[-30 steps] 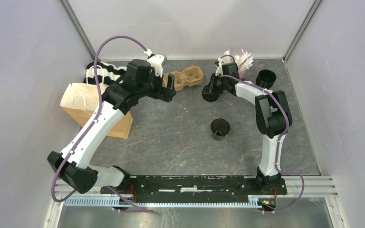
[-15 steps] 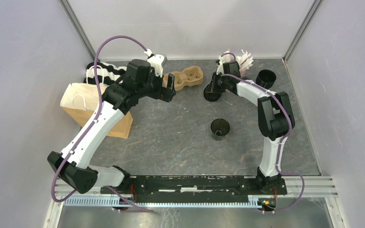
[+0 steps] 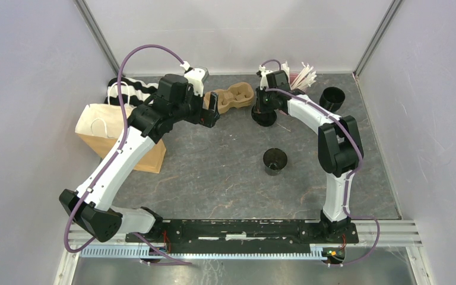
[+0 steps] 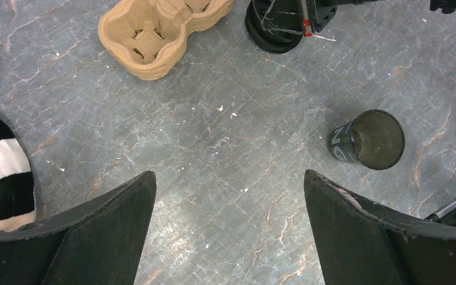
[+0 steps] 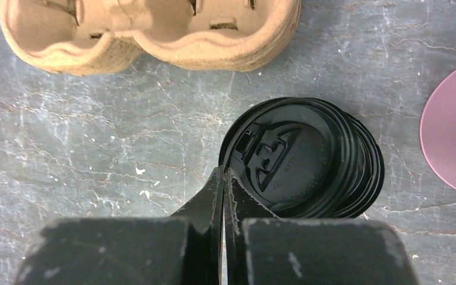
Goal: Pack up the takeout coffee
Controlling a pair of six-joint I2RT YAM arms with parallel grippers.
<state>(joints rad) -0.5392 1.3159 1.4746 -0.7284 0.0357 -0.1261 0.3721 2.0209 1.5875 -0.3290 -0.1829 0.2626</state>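
Observation:
One open black cup [image 3: 275, 160] with pale lettering stands lidless mid-table; it also shows in the left wrist view [image 4: 371, 139]. A second open black cup [image 3: 332, 97] stands at the back right. A stack of black lids [image 5: 309, 157] lies beside the brown carrier [image 5: 154, 35]. My right gripper [image 5: 222, 171] is shut, its tips pinching the left rim of the top lid, which sits shifted off the stack. In the top view it [image 3: 265, 110] hangs over the stack. My left gripper [image 4: 228, 175] is wide open and empty, above bare table near the carrier [image 3: 233, 97].
A pink cup [image 3: 300, 77] of white sticks stands at the back behind the lids; its edge shows in the right wrist view [image 5: 454, 130]. A brown paper bag [image 3: 116, 136] and a striped cloth [image 3: 127, 89] lie at the left. Walls close in on three sides.
My right gripper has risen a little and turned above the lid stack. The left arm has not moved.

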